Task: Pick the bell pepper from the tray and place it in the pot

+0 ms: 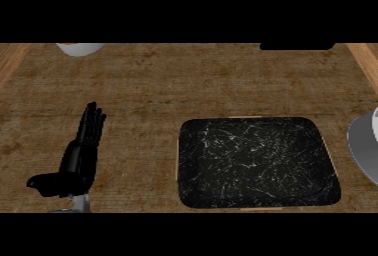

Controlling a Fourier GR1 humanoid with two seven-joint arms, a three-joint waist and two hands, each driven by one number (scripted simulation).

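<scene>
The bell pepper is not showing anywhere in the head view, so where it is lying cannot be told. The tray (258, 162), a dark rounded square veined with thin white streaks and edged by a pale rim, is lying flat on the worktop (184, 85) right of the middle, and its whole dark face is showing uncovered. Near the tray's right side, the pot (360, 145) is poking in at the view's right edge as a grey curved shape with a paler patch near its top; most of it is cut off, and what it is carrying inside cannot be made out. Well apart from the tray, at the view's left, the left hand (77, 160) is resting open: its fingers (92, 122) are lying straight and close together, pointing toward the far side of the worktop, while the thumb (44, 182) is sticking out low to the left. It is holding nothing. At the far edge, a white rounded dish (80, 48) is peeking in on the left and a flat black object (297, 46) on the right.
</scene>
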